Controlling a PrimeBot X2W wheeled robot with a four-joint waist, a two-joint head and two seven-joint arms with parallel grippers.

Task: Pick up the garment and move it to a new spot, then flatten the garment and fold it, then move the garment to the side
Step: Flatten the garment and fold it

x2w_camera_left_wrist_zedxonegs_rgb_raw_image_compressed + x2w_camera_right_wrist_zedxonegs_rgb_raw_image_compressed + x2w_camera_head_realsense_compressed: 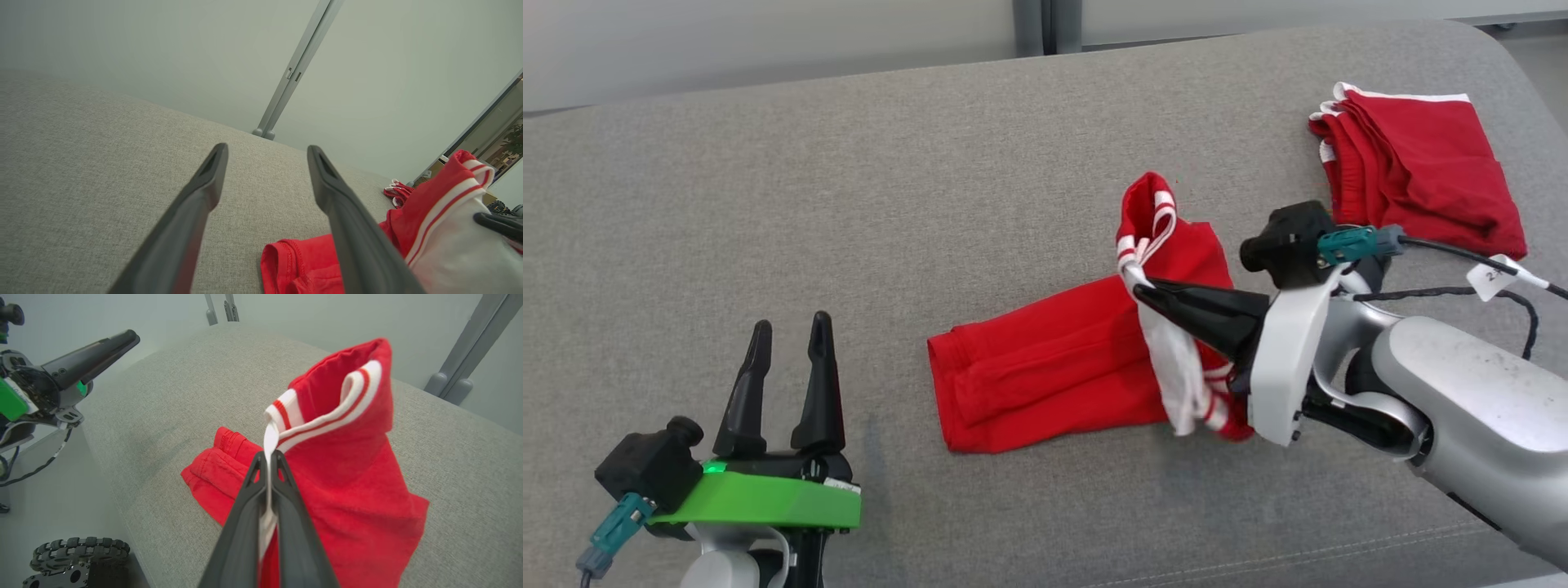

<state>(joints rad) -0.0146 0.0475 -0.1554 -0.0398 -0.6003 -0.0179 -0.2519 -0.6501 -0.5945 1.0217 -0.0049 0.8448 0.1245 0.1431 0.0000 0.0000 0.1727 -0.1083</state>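
The garment (1045, 371) is red with a white, red-striped band and lies in the middle of the grey cushion (849, 204). My right gripper (1141, 291) is shut on the white band and holds that end lifted, so the band arches up while the far end rests flat. Seen from the right wrist, the pinched band (286, 416) rises just past the right gripper (268, 456). My left gripper (788, 327) hovers open at the lower left, well apart from the cloth. Along the left wrist view the left gripper (265, 151) is bare, with the garment (412, 212) to its right.
A second red garment (1417, 159), folded, lies at the cushion's back right corner. Pale wall panels and a grey post (1033, 24) stand behind the cushion. The robot's wheeled base (77, 559) shows on the floor beside the cushion's edge.
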